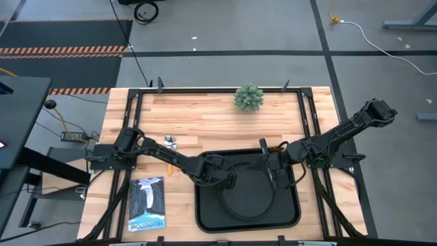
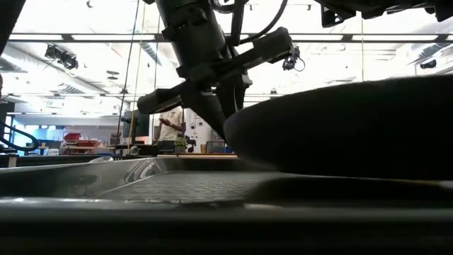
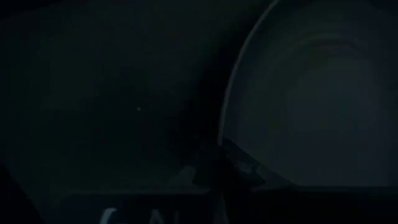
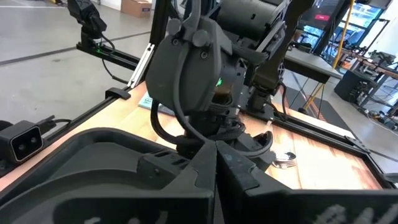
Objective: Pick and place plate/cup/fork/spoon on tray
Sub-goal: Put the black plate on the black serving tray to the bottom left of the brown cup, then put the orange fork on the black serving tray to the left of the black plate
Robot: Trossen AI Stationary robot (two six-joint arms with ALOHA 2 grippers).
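The round black plate [image 1: 249, 190] is inside the black tray [image 1: 205, 219] at the table's near middle. In the low view the plate [image 2: 354, 127] fills the right side above the tray floor [image 2: 177, 188]. My left gripper [image 1: 229, 179] is shut on the plate's left rim. My right gripper [image 1: 273, 172] stands shut over the plate's far right rim. Silver cutlery ends [image 1: 171, 143] and an orange handle [image 1: 168, 166] lie on the wood under the left arm; which is fork and which spoon, I cannot tell. The cup is out of view. My left gripper holds the plate by its left rim [image 3: 231, 146], pinched between the two fingers [image 2: 216, 113], which slant down from the table's left. In the low view that side of the plate stands above the tray floor. My right gripper's shut fingers [image 4: 186, 180] hide the plate rim below them; they do not touch it.
A small green potted plant [image 1: 248, 97] stands at the far middle of the table. A booklet [image 1: 147, 203] lies at the near left beside the tray. The two grippers stand close together over the tray. A person [image 2: 170, 127] stands far off in the room.
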